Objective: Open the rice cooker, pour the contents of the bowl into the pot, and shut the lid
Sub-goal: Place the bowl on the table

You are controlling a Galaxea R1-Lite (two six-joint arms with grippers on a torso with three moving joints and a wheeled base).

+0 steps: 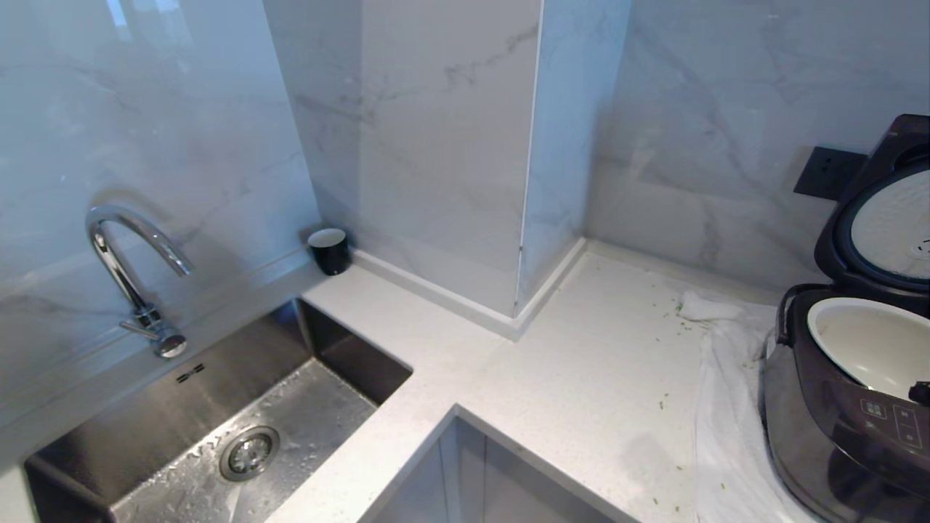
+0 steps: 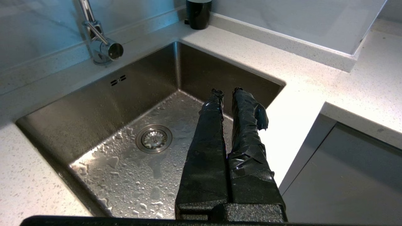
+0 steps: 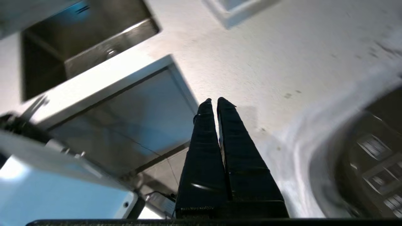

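lid [image 1: 888, 218]: up, opening done
pot [image 1: 868, 349]: looks empty, pouring left
bowl: unseen
right gripper [image 3: 213, 100]: fingers together, empty
left gripper [image 2: 226, 91]: fingers narrow, empty

The sink [image 1: 218, 428] sits at the left of the counter [image 1: 567, 378], the faucet [image 1: 131, 269] behind it. The rice cooker [image 1: 835, 407] stands at the far right on a cloth [image 1: 726, 407] — lid [image 1: 883, 218] raised behind, pot [image 1: 864, 349] inside. A cup [image 1: 329, 250] stands against the wall behind the sink's right corner.

Pretty bright, cool bluish daylight; glare on the marble wall [image 1: 182, 131], and the right wrist view is heavily motion-blurred near the rice cooker [image 3: 370, 163].
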